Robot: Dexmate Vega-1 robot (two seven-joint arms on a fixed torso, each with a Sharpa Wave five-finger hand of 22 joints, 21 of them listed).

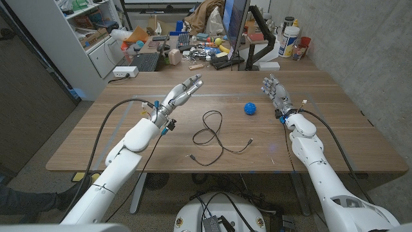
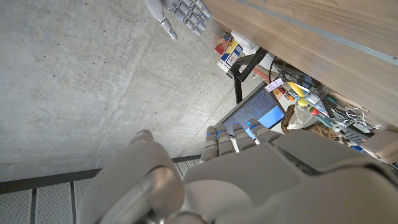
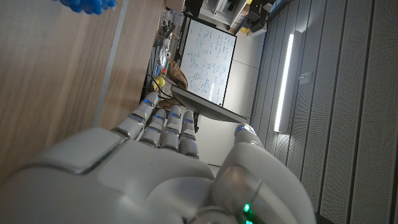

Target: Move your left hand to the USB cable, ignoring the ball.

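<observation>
A thin black USB cable (image 1: 212,136) lies in loose loops on the wooden table (image 1: 129,138), near the middle. A small blue ball (image 1: 250,108) sits to the right of it and shows in the right wrist view as the ball (image 3: 87,5). My left hand (image 1: 183,91) hovers above the table, left of and beyond the cable, fingers apart and holding nothing. My right hand (image 1: 275,93) stands right of the ball, fingers spread, empty. The left wrist view shows the back of my left hand (image 2: 242,168) and, further off, my right hand (image 2: 180,14).
Beyond the table's far edge stands a cluttered desk with a monitor (image 1: 235,26), a keyboard (image 1: 147,61) and bottles (image 1: 291,40). A white shelf unit (image 1: 84,32) stands at the back left. A concrete wall runs along the right.
</observation>
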